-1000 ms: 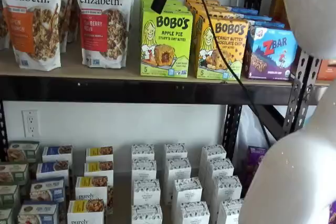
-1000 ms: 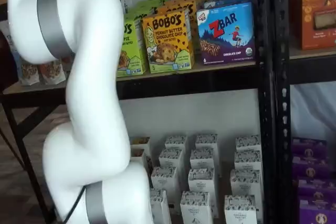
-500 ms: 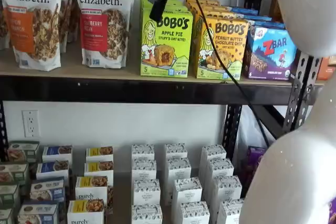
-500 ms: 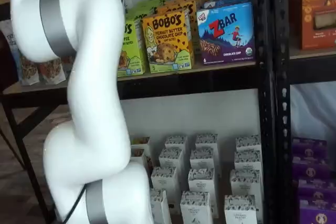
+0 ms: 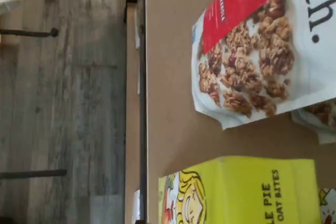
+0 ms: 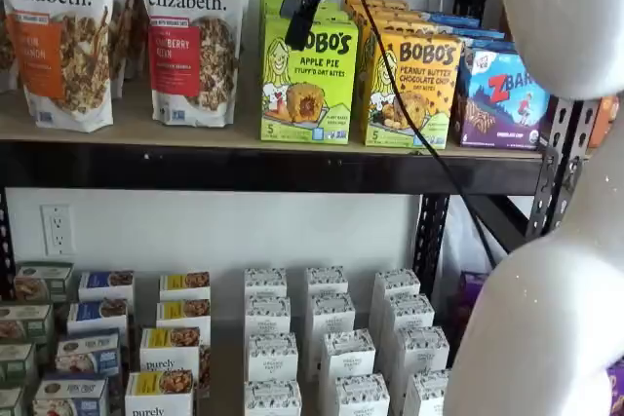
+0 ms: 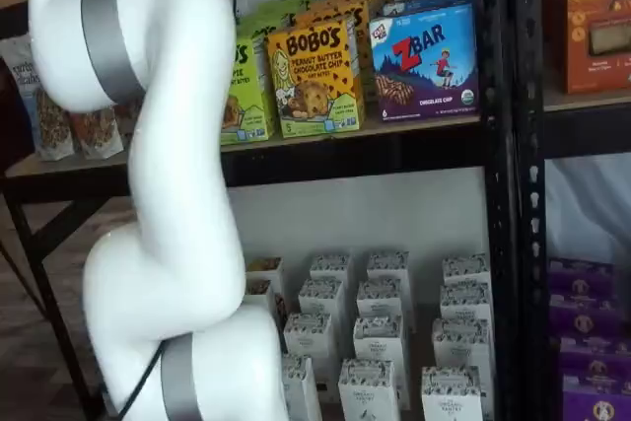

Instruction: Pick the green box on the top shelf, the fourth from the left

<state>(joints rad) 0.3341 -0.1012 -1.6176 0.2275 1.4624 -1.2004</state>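
The green box (image 6: 309,80), a matte lime cardboard carton, stands upright on the top shelf (image 6: 244,133), a smooth tan wood-look board with a black metal rail. A glossy granola pouch (image 6: 190,36) stands at its 9 o'clock. The claw (image 6: 302,7) hangs over the carton's top edge, side-on; its jaws stand wide apart, empty.

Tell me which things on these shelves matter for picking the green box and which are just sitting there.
For the job:
green box
top shelf
hand, hanging at the green box's upper front

Just sitting there:
granola bags
yellow-orange Bobo's box
Zbar box
small white cartons on the lower level
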